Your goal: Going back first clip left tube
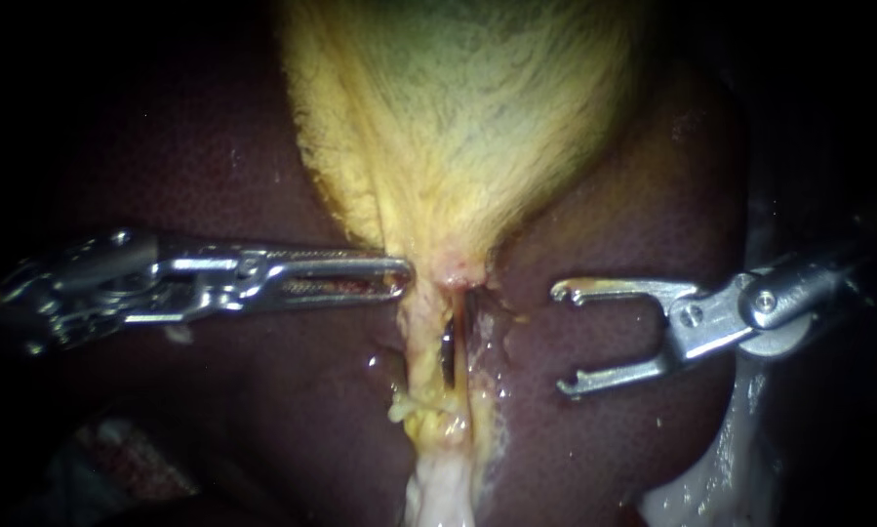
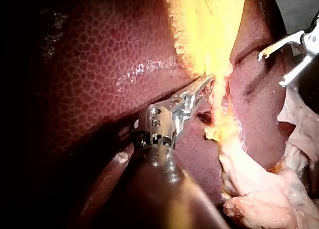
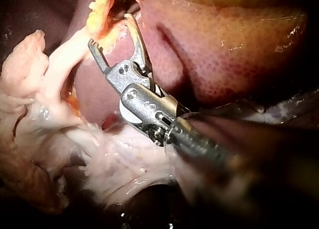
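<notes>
My left tool lies closed, its tip touching the left tube where it leaves the gallbladder. My right tool gapes wide and empty, right of that tube, over liver.

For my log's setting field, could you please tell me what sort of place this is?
Probably a surgical practice bench: a dark liver and yellow gallbladder fill the view, and my left instrument and open-jawed right instrument sit either side of its narrow end.
</notes>
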{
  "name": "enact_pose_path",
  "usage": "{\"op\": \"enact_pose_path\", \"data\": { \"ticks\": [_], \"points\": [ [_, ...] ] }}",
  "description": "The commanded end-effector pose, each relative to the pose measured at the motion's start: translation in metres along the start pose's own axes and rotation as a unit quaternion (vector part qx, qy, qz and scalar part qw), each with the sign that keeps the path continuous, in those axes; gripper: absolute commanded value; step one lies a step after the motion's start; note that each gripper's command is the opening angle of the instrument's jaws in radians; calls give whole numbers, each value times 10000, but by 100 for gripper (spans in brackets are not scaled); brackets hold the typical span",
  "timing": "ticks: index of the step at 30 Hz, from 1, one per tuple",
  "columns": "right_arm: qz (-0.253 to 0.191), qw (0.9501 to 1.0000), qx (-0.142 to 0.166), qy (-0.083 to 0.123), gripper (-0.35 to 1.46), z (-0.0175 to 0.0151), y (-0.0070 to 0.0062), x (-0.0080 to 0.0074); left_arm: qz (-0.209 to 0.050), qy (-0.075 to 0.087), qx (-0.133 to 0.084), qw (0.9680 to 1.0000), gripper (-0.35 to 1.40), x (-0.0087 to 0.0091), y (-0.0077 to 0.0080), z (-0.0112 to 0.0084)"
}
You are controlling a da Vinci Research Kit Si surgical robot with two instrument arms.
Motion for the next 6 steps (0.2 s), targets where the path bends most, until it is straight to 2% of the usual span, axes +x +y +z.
{"op": "enact_pose_path", "data": {
  "ticks": [1,6],
  "points": [
    [8,10000,-3,0,60,0,0,0,0,1,2,10000,-35,0,0,0],
    [11,10000,-9,13,60,0,0,1,-1,0,2,10000,-35,-1,0,0]
  ]
}}
